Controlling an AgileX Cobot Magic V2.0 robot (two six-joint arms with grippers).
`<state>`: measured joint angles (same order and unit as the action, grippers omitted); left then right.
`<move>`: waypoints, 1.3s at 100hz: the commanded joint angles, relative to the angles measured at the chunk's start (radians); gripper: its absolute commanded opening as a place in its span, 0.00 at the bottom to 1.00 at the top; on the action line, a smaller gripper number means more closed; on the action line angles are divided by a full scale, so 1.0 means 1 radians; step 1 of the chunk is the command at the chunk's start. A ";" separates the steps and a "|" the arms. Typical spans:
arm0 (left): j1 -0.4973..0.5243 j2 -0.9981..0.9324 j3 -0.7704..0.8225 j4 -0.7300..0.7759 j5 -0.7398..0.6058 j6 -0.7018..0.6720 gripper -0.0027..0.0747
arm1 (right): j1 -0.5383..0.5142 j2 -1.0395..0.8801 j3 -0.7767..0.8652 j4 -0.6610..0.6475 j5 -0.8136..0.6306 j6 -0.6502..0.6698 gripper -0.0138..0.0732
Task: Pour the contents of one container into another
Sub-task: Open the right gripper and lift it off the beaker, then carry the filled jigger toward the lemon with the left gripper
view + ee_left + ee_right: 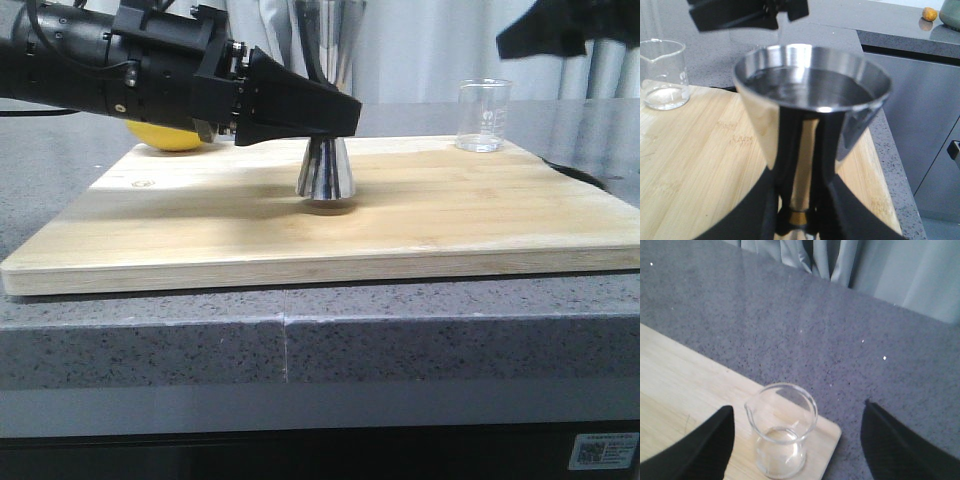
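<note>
Two arms over the cutting board [200, 240]. Left gripper [340, 118] reaches in sideways, fingers [760, 215] clamped on the jigger's [326, 172] narrow waist; jigger stands upright mid-board, base on the wood, clear liquid visible in its top cone in the left wrist view. Yellow object [165, 136] sits behind the left arm at the board's far edge. Beaker [483, 115] upright at the far right corner of the board, apparently empty. Right gripper [795, 440] hangs above it, fingers spread wide on either side, not touching.
</note>
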<state>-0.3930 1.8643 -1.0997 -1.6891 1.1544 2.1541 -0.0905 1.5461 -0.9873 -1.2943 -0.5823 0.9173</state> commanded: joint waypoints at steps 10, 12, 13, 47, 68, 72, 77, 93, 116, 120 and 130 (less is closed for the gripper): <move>-0.010 -0.057 -0.028 -0.092 0.114 -0.003 0.01 | -0.007 -0.126 -0.022 0.003 -0.026 0.076 0.71; -0.010 -0.057 -0.028 -0.092 0.114 -0.001 0.01 | -0.007 -0.135 -0.022 -0.002 -0.026 0.086 0.71; -0.010 -0.057 -0.028 -0.092 0.114 0.001 0.01 | -0.007 -0.141 -0.022 -0.005 -0.026 0.091 0.71; 0.036 -0.057 -0.028 -0.093 0.116 0.005 0.01 | -0.007 -0.242 -0.022 -0.110 -0.029 0.202 0.71; 0.083 -0.057 -0.028 -0.093 0.116 0.005 0.01 | -0.007 -0.254 -0.022 -0.123 -0.032 0.212 0.71; 0.090 -0.057 -0.028 -0.093 0.116 0.005 0.01 | -0.007 -0.254 -0.022 -0.123 -0.032 0.212 0.71; 0.099 -0.057 -0.028 -0.093 0.116 0.005 0.01 | -0.007 -0.254 -0.022 -0.123 -0.032 0.212 0.71; 0.124 -0.057 -0.028 -0.093 0.116 0.005 0.01 | -0.007 -0.254 -0.022 -0.124 -0.030 0.212 0.71; 0.161 -0.057 -0.028 -0.091 0.116 0.005 0.01 | -0.007 -0.254 -0.022 -0.125 -0.028 0.212 0.71; 0.169 -0.057 -0.028 -0.090 0.116 0.005 0.01 | -0.007 -0.254 -0.022 -0.125 -0.028 0.212 0.71; 0.179 -0.057 -0.028 -0.083 0.116 0.005 0.01 | -0.007 -0.254 -0.022 -0.125 -0.028 0.212 0.71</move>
<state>-0.2236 1.8643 -1.0997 -1.7050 1.1530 2.1580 -0.0905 1.3296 -0.9841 -1.4526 -0.5938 1.1265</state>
